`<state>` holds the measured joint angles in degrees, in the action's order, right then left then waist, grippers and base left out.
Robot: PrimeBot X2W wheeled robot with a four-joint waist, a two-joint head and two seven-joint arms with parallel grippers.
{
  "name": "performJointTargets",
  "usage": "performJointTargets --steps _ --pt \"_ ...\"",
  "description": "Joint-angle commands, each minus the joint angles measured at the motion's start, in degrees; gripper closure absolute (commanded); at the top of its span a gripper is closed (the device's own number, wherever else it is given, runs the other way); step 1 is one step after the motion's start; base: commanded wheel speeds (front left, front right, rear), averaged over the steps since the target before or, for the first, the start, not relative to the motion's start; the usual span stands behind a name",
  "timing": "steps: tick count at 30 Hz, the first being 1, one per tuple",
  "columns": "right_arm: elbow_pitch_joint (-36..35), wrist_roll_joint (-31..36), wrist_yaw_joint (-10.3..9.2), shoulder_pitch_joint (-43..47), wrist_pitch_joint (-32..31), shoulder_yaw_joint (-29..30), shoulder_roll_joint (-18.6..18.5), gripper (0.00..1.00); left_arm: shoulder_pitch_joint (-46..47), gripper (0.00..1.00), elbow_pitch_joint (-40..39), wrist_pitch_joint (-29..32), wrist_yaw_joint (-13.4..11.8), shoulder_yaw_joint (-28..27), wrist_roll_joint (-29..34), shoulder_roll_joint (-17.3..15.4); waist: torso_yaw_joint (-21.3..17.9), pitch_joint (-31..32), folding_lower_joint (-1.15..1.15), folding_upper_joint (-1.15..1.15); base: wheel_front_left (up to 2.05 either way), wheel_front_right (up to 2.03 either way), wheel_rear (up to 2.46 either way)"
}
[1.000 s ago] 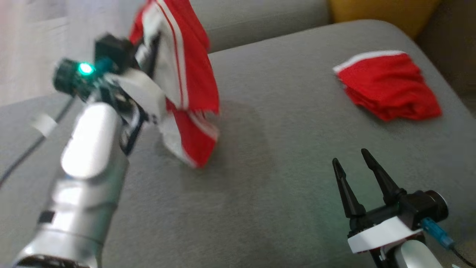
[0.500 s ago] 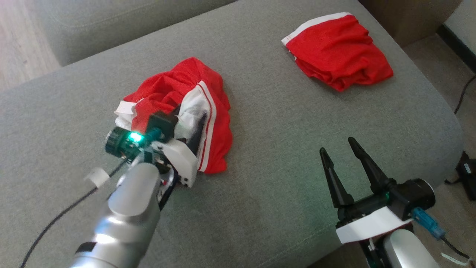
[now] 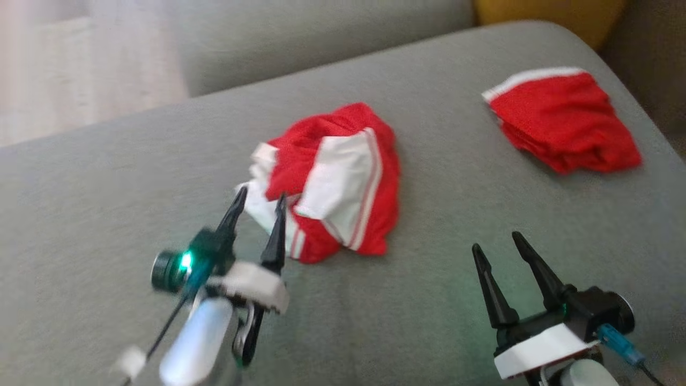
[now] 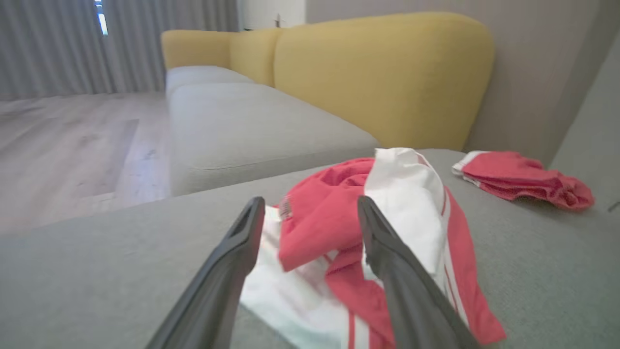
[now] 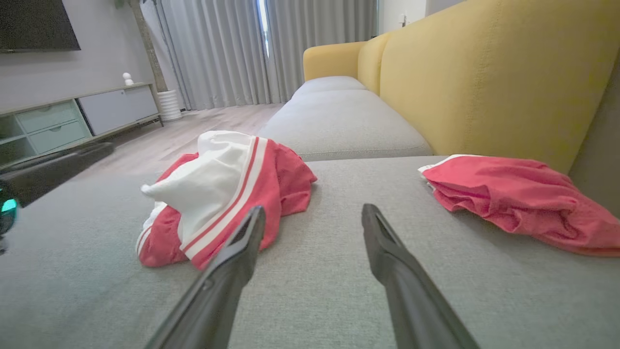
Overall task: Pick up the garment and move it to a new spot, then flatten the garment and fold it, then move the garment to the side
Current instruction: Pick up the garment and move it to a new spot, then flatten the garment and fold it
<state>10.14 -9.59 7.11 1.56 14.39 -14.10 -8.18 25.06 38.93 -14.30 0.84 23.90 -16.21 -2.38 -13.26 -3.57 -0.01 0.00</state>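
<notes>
Left jaws: spread wide with nothing between them. The left gripper (image 3: 261, 195) has its tips just at the garment's rim, at its 7 o'clock.
Right jaws: also parted and empty. The right gripper (image 3: 496, 242) sits over bare fabric at the garment's 4 o'clock, well apart.
Garment: the red-and-white garment (image 3: 343, 187) lies free in a crumpled heap mid-cushion, a white panel uppermost.
Why so: the middle spot likely leaves spreading room, and both grippers look ready to pinch hems for flattening.
Neighbour: the red bundle (image 3: 563, 123) is at 2 o'clock, well apart.
Edges: the grey cushion (image 3: 429, 300) ends at 12 o'clock and rounds off towards 3 o'clock.
Open room: widest towards 9 and 6 o'clock.
</notes>
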Motion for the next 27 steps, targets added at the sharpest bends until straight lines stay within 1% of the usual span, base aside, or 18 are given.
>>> performJointTargets --steps 1,2,3,4,5,6,10,15,17,22,27 --pt "-1.5 -0.1 0.37 -1.3 0.6 -0.6 0.1 0.0 -2.2 0.0 -6.0 -0.7 -1.7 -3.7 -0.4 -0.6 6.4 4.3 0.01 0.0 0.0 0.0 0.0" --pt "-1.5 -0.1 0.37 -1.2 0.6 -0.2 0.3 0.0 -4.5 0.0 -8.9 -0.7 -2.5 -4.8 -0.4 -0.6 7.6 4.7 0.01 0.0 0.0 0.0 0.0" --pt "-1.5 -0.1 0.37 -1.2 0.6 -0.2 0.3 0.0 -4.5 0.0 -8.9 -0.7 -2.5 -4.8 -0.4 -0.6 7.6 4.7 0.01 0.0 0.0 0.0 0.0" --pt "-1.4 -0.2 0.37 -1.1 0.6 0.1 0.5 0.0 -6.8 0.0 -11.6 -0.7 -3.2 -6.1 -0.4 -0.6 8.6 5.1 0.01 0.0 0.0 0.0 0.0" --pt "-1.2 -0.2 0.37 -0.6 0.6 0.8 0.7 0.0 -10.9 0.0 -16.5 -0.7 -4.2 -8.5 -0.3 -0.5 10.6 5.9 0.01 0.0 0.0 0.0 0.0" --pt "-1.2 -0.2 0.37 -0.6 0.6 0.8 0.7 0.0 -10.9 0.0 -16.5 -0.7 -4.2 -8.5 -0.3 -0.5 10.6 5.9 0.01 0.0 0.0 0.0 0.0" --pt "-0.9 0.1 0.37 1.1 0.6 2.7 1.1 0.0 -17.9 0.0 -24.0 -0.7 -5.1 -12.3 1.0 -0.5 13.4 7.7 0.01 0.0 0.0 0.0 0.0" --pt "-2.1 1.2 0.37 4.6 0.6 7.2 2.0 0.0 -25.2 0.0 -31.1 -0.7 -5.4 -14.3 1.8 -0.5 15.8 9.4 0.01 0.0 0.0 0.0 0.0" --pt "-2.8 1.9 0.37 6.8 0.6 8.6 2.7 0.0 -29.4 0.0 -34.7 -0.7 -6.1 -15.2 3.1 -0.5 16.2 10.0 0.01 0.0 0.0 0.0 0.0" --pt "-3.6 2.8 0.37 9.2 0.6 10.2 3.7 0.0 -35.1 0.0 -36.9 -0.7 -6.6 -15.8 8.3 -0.5 16.5 10.8 0.01 0.0 0.0 0.0 0.0" --pt "-3.9 3.1 0.37 9.7 0.6 10.7 4.2 0.0 -37.2 0.0 -37.3 -0.7 -6.6 -16.2 9.5 -0.5 16.5 11.1 0.01 0.0 0.0 0.0 0.0"
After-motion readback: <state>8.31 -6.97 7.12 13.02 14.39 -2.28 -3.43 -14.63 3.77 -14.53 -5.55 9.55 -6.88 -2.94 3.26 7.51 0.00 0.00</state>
